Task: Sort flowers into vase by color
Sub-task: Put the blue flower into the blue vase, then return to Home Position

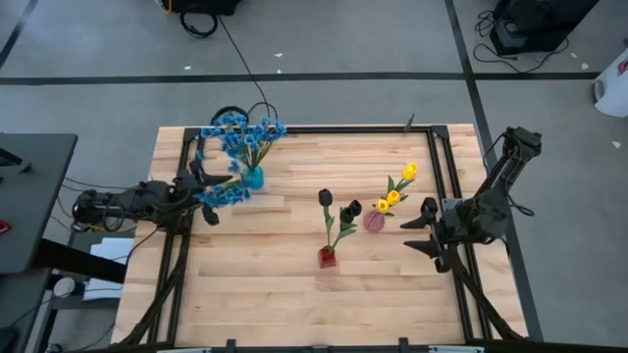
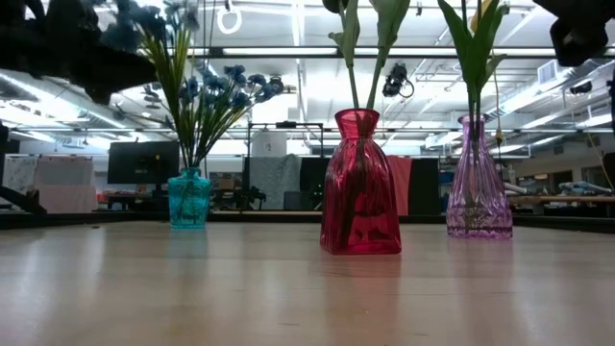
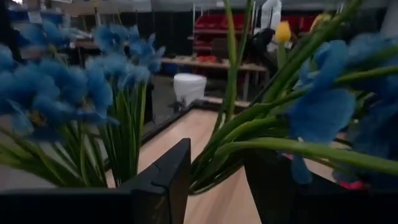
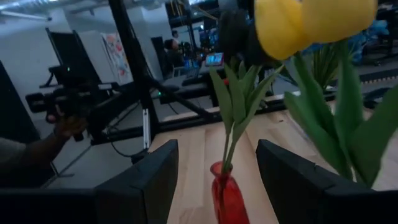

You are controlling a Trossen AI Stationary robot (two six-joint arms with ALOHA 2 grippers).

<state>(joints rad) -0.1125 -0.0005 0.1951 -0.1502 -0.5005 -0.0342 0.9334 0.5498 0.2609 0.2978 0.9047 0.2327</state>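
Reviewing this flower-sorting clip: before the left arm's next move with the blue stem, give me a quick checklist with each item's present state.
1. Left gripper holds a blue flower beside the teal vase: no, it is part open and empty; a green stem crosses between its fingers in the left wrist view.
2. Teal vase upright, holding only blue blossoms: ok.
3. Red vase upright with dark tulips: ok.
4. Pink vase upright with yellow tulips: ok.
5. Right gripper open, empty, beside the pink vase and away from the left arm: ok.
6. Blue stem's lower end lined up over the teal vase's mouth: cannot tell, blossoms hide it.
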